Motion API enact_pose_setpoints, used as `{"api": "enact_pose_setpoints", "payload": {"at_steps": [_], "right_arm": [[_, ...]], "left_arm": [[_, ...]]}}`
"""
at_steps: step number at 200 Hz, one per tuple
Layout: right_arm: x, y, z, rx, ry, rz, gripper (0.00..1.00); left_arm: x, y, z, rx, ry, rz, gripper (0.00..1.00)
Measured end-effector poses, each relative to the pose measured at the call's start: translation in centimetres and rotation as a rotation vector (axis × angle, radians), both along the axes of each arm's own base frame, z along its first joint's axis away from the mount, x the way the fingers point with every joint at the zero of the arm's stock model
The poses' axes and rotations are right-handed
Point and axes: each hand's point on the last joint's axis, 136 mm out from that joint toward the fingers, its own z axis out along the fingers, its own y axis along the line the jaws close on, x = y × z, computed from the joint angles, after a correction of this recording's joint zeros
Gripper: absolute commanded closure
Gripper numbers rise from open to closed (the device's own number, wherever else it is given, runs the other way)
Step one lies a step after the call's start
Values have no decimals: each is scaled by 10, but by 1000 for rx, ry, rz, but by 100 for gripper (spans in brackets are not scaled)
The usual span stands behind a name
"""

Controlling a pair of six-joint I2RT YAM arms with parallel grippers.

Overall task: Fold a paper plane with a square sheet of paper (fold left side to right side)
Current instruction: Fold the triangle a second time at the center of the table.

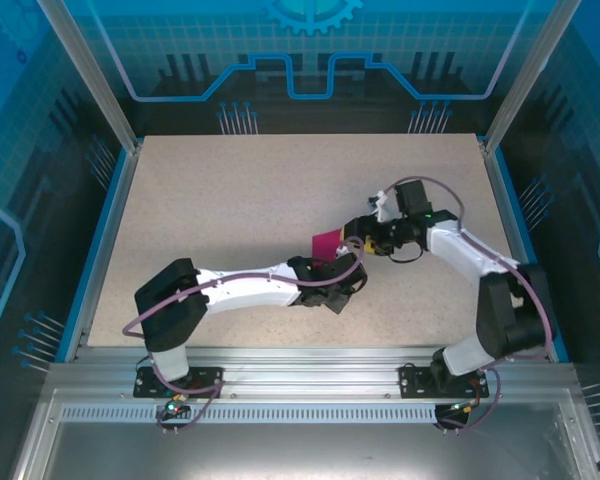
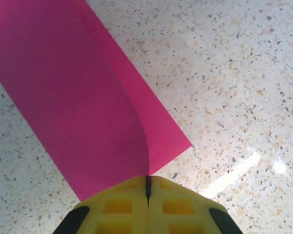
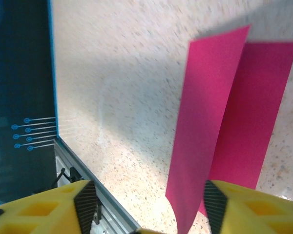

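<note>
From the overhead camera, the thin magenta-pink sheet of paper (image 1: pixel 326 243) lies near the middle of the speckled beige table (image 1: pixel 230 190), between the tips of the two arms; the left gripper (image 1: pixel 342 268) reaches it from the near side, and the right gripper (image 1: pixel 356 240) stands just beside its right edge; both are close, and which one touches it is too small to tell here.

At the left wrist, the left gripper (image 2: pixel 148 187) has its yellow fingers pressed together with the near edge of the sheet of paper (image 2: pixel 78 97) pinched in the seam; the sheet is doubled over, and its upper layer bows in a soft curve rather than a pressed crease; the long axis of the doubled strip runs away from the fingers, slanting up and to the left of the picture, with one corner pointing right, near the fingers.

At the right wrist, the right gripper (image 3: pixel 149 204) has its jaws well apart and holds nothing; the sheet of paper (image 3: pixel 210 122) rises ahead, right of centre, in two layers; its near end dips between the fingers (image 3: pixel 244 209), closer to the right one; contact cannot be told; the long axis runs away from the gripper.

The next move is probably flattening the fold; it turns on the loose upper layer lying right ahead of the free right gripper, along the strip's length, while the left one anchors the edge.
</note>
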Motion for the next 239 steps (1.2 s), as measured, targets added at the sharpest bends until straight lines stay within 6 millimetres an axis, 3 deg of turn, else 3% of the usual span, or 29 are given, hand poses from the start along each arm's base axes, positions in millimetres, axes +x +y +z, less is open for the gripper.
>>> {"api": "enact_pose_setpoints", "payload": {"at_steps": [15,30,46,73,118,196,239], "right_arm": [[2,-17,12,5,-49,-40,44],[0,-34,11,-4,-68,-72,57],[-11,-41,-5,-14,-24,-90,69],[-41,-35,-43,-28,89,-58,84],[-84,-8,-91,-89,225,49,87],[-103,8,-123,-191,273,127,86],[-98,9,-131,-253,274,134,86]], "left_arm": [[1,6,3,-31,19,10,100],[2,12,5,-65,42,24,100],[3,17,5,-104,70,39,100],[4,21,3,-159,113,47,100],[5,28,-5,-219,175,70,100],[18,41,-10,-245,199,118,100],[21,44,-11,-245,200,128,100]]}}
